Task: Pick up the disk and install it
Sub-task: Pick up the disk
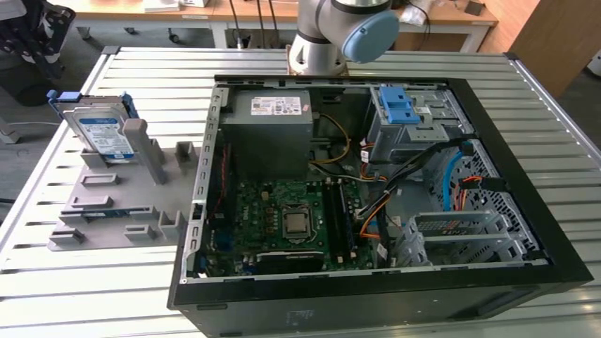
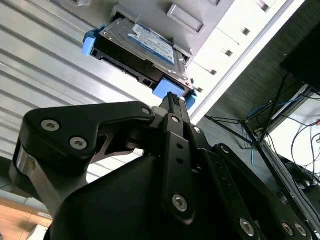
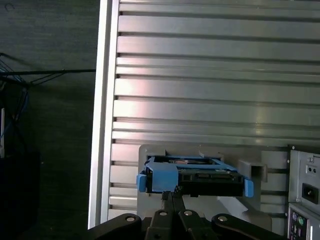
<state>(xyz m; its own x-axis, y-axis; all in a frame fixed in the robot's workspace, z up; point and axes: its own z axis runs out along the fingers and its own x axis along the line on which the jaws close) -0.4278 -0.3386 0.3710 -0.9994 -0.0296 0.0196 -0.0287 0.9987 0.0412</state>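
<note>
Disk (image 1: 105,134) stands on edge in the grey holder (image 1: 103,204) on the slatted table (image 1: 56,296), at ten o'clock in your exterior view and at nine o'clock from the open computer case (image 1: 526,282). In both wrist views you see the gripper (image 2: 172,100) (image 3: 170,194) with jaws clenched together on nothing, its tips lined up with the disk's (image 2: 145,47) (image 3: 192,175) blue carrier.

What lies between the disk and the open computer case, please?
In the exterior view, two upright grey posts of the fixture plate stand between the disk and the computer case.
</note>
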